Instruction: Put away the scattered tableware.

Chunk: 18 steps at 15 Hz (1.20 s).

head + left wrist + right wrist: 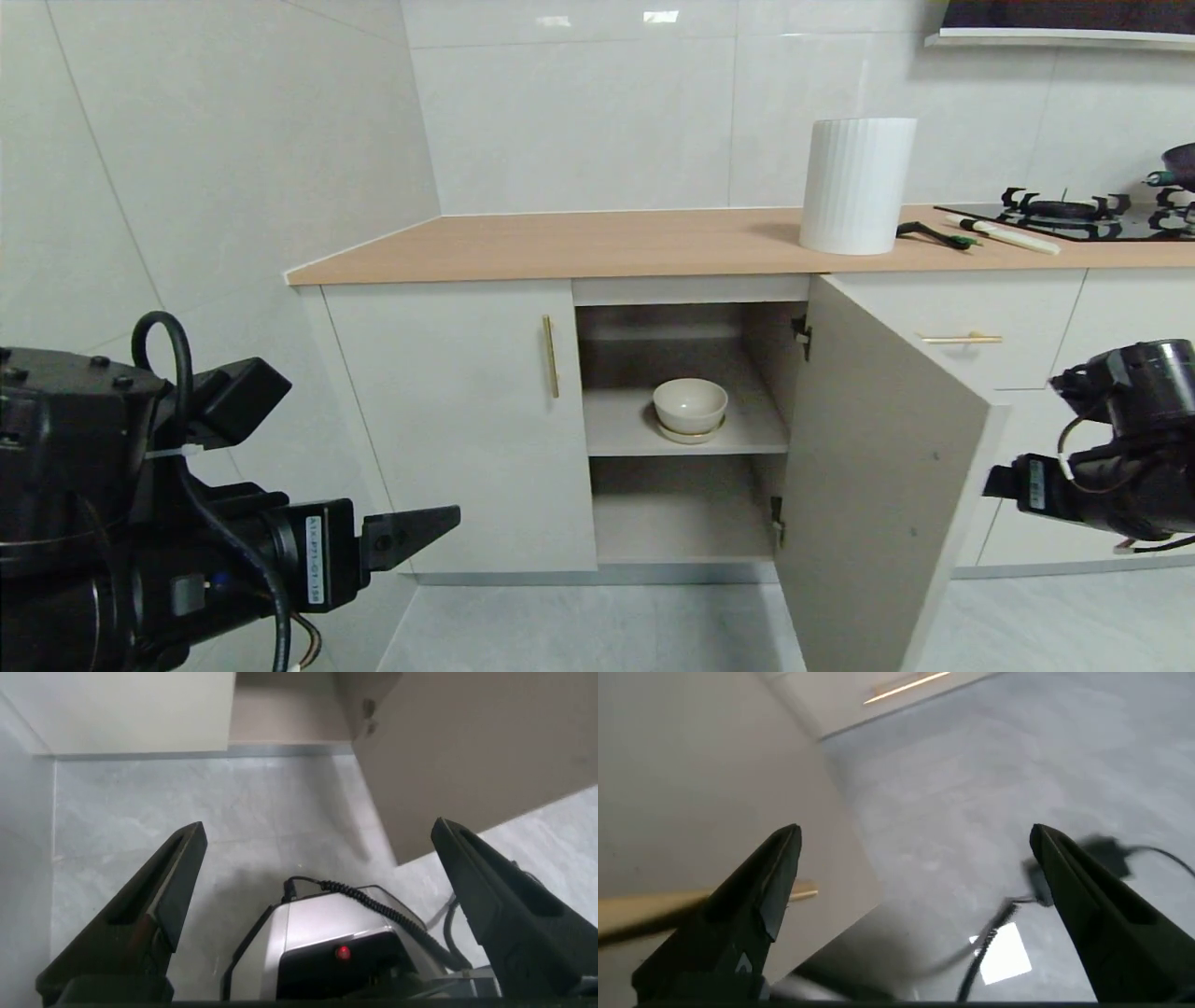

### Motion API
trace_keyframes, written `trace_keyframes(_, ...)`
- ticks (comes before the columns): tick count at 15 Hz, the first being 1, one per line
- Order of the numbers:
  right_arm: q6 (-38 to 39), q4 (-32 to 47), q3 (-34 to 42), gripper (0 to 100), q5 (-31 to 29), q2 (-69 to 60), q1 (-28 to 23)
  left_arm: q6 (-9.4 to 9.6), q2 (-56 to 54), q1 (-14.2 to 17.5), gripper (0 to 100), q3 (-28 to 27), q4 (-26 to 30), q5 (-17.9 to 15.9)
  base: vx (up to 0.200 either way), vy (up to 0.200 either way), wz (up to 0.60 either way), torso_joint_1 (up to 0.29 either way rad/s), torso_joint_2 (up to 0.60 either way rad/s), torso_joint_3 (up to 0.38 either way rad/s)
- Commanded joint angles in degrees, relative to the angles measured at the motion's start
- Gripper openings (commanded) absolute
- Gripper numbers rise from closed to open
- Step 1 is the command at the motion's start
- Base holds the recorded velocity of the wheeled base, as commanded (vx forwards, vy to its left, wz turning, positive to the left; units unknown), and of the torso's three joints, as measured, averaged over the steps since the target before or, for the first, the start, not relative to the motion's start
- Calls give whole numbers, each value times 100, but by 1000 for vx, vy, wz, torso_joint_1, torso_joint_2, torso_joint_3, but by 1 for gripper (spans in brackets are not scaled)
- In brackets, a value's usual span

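**Bowl on the shelf, both claws spread wide at the open cabinet**

You are facing a kitchen unit whose cabinet door point(878, 467) stands swung out toward you. On the upper shelf point(747, 439) inside, a cream bowl point(690, 403) sits upright on what looks like a saucer point(690, 434), though the rim is hard to make out at this range. Your left gripper point(318, 840) hangs low before the closed door, fingers spread wide and holding nothing. Your right gripper point(915, 840) is just as wide and bare, close beside the open door's outer face. Up on the wooden countertop point(579, 243), a white ribbed canister point(857, 185) stands near a black-handled utensil point(934, 233) and a pale knife point(1004, 235). A white sticker point(315, 560) on your left arm carries a printed code.
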Motion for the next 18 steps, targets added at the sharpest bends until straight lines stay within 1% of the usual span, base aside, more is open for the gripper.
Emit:
trace_keyframes(1,60,-2,-59,100,-10,239,684,-3,13,0,100,4,-1,1,0,0,0,0,0,0)
trace_keyframes(2,60,-28,-191,100,-10,380,1000,-3,22,0,100,4,-1,1,0,0,0,0,0,0)
trace_keyframes(3,51,-37,-270,100,-19,424,1132,-3,22,0,100,4,-1,1,0,0,0,0,0,0)
trace_keyframes(4,34,-37,-419,100,-10,538,1387,-3,13,0,100,4,-1,1,0,0,0,0,0,0)
trace_keyframes(5,25,-37,-727,100,-19,793,1747,-3,13,0,100,4,-1,1,0,0,0,0,0,0)
trace_keyframes(7,25,-37,-1193,100,-28,1206,2081,-3,13,0,100,4,-1,1,0,0,0,0,0,0)
trace_keyframes(10,7,-28,-1949,100,-10,1777,2266,-3,13,0,100,-5,-18,10,0,0,0,0,0,0)
trace_keyframes(12,7,-19,-2327,100,-1,1953,2301,-12,13,0,100,-5,-18,10,0,0,0,0,0,0)
trace_keyframes(14,51,-28,-2731,100,-10,2217,2336,-20,13,0,100,4,-168,28,0,0,0,0,0,0)
trace_keyframes(16,236,-37,-2863,100,-10,2393,2371,-12,13,0,100,30,-273,36,0,0,0,0,0,0)
trace_keyframes(17,579,-45,-2933,100,78,2542,2407,-12,13,0,100,30,-282,36,0,0,0,0,0,0)
trace_keyframes(18,658,-45,-2951,100,148,2612,2407,-12,13,0,100,30,-282,36,0,0,0,0,0,0)
